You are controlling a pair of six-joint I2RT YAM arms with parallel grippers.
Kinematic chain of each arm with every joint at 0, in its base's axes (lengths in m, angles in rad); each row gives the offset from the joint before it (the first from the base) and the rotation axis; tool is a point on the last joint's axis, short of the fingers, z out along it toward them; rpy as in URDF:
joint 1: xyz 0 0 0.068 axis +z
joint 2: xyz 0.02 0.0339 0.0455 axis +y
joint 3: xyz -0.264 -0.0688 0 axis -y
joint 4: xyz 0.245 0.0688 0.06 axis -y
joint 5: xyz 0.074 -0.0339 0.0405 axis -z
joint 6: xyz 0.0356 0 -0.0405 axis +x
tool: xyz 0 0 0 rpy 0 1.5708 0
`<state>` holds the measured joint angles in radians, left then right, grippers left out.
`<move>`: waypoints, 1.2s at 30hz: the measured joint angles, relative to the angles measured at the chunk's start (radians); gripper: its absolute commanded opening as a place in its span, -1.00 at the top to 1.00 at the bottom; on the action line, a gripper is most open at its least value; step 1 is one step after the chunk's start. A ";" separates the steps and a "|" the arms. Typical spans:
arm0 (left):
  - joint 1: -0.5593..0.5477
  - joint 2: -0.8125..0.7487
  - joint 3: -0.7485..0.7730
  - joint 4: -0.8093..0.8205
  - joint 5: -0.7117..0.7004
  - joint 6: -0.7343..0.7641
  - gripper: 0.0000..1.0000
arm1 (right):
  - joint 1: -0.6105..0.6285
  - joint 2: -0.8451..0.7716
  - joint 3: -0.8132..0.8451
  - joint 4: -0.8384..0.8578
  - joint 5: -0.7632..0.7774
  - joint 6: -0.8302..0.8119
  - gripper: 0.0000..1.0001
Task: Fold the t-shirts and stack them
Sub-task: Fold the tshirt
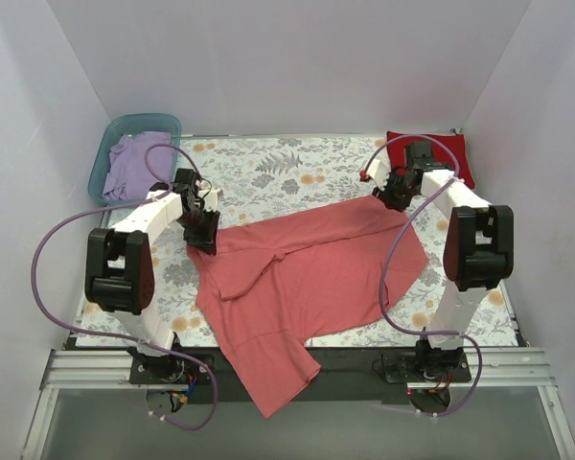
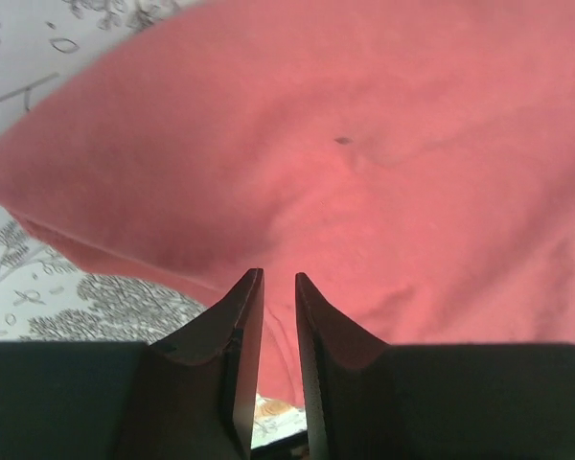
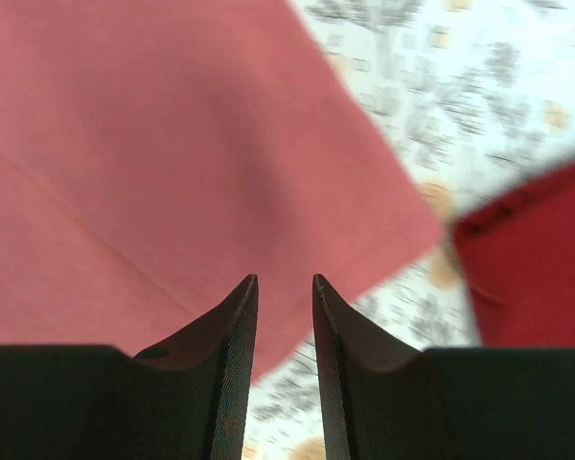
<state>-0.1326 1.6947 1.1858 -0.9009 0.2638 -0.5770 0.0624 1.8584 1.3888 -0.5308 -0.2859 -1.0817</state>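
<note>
Judging the job as barely begun, I am finding the pink shirt (image 1: 316, 273) lying open and unfolded across the middle of the surface (image 1: 268, 168). Its long axis is running on a slant, from the far right down to the near left. The far edge is stretching between my two tools, and one end is trailing over the near edge of the surface. I cannot tell whether that hanging end is a sleeve or the hem, nor which way the collar is pointing.

The red shirt (image 1: 455, 153) is sitting in the far right corner, looking already folded into a neat block. The purple shirt (image 1: 134, 163) is lying crumpled in the tub (image 1: 110, 129) at the far left, so it is waiting its turn. I am therefore reckoning one shirt done and two left, with no stack formed.

My left tool (image 1: 203, 233) is sitting at the pink shirt's far left corner and my right tool (image 1: 388, 195) at its far right corner. Both are showing only a narrow slit between the jaws, and I cannot tell whether either is pinching cloth.
</note>
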 measured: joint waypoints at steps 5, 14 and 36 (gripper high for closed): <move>0.007 0.127 0.019 0.055 -0.070 -0.013 0.71 | 0.046 0.050 -0.030 -0.041 0.019 0.053 0.28; 0.033 0.442 0.423 -0.051 -0.100 -0.023 0.75 | 0.042 0.114 -0.012 -0.048 0.075 0.134 0.19; 0.050 0.190 0.449 -0.068 0.041 -0.015 0.34 | 0.111 -0.099 0.023 -0.303 -0.001 0.346 -0.15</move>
<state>-0.0822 1.8851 1.6344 -0.9684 0.3050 -0.5919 0.1734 1.7592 1.4113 -0.8337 -0.2867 -0.7353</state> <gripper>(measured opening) 0.308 0.568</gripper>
